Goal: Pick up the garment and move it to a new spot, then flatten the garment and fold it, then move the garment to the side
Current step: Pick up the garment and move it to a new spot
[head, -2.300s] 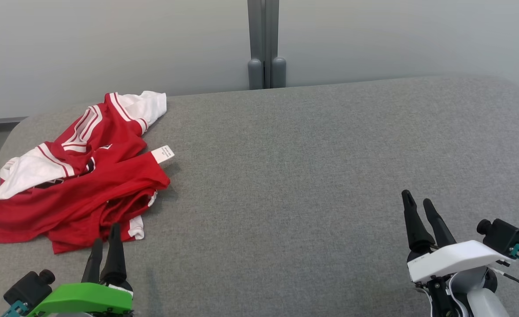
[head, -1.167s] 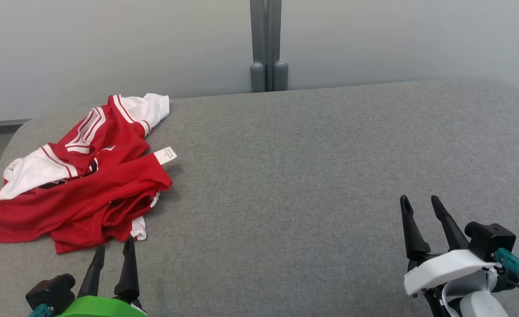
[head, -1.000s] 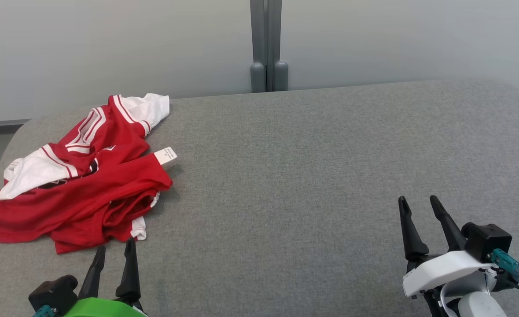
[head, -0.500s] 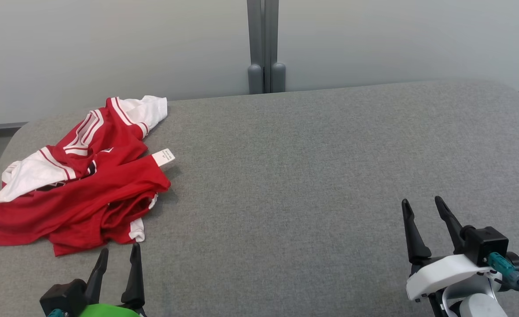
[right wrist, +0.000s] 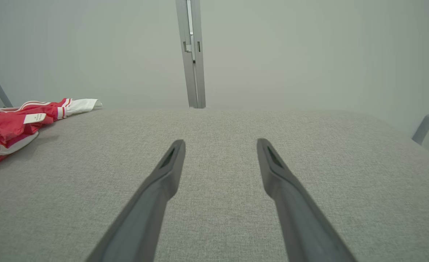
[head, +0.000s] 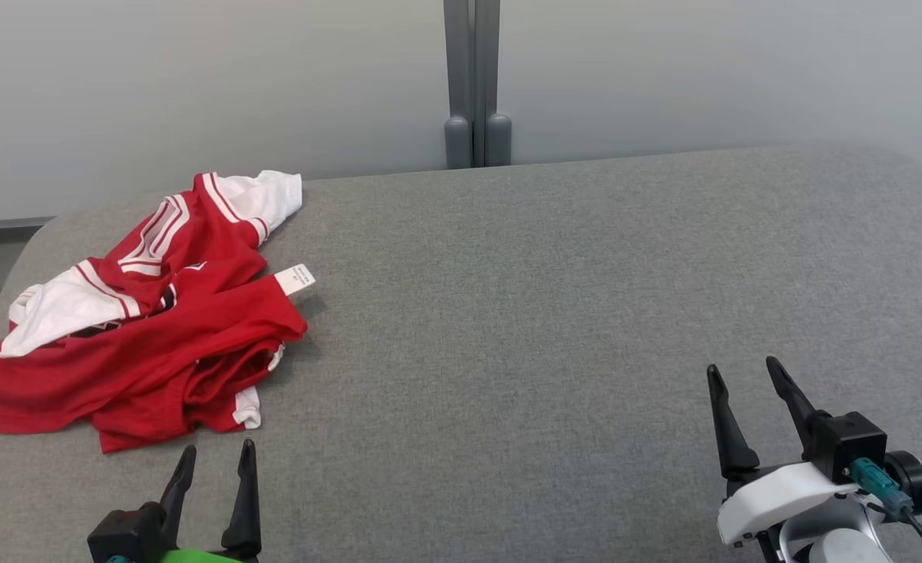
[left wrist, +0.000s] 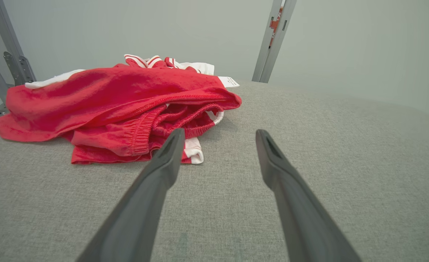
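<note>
Lying crumpled by the table's [head: 507, 313] left edge, toward its far left corner, the garment [head: 140, 336] is a red piece with white panels and red-and-white striped trim. It is bunched in loose folds, not flat. Its left side reaches the table's left edge. A white tag [head: 295, 279] sticks out from its right side onto the grey cloth. In the left wrist view a gathered elastic hem shows along the near side of the heap, with a white cuff below it.

The left gripper [head: 218, 447] is by the near left part of the table, with its two fingers spread apart and nothing between them. It points at the near hem of the garment. In the head view its tips stop just short of the cloth, with a strip of bare table between. The fingers hang above the table.

The right gripper [head: 742, 366] is toward the near right part of the table, well apart from the garment. Its fingers are also spread, with nothing held, and bare grey cloth lies before them. From its wrist view the garment shows at the far left.

A grey post [head: 476, 78] stands behind the middle of the far edge, against a pale wall.
</note>
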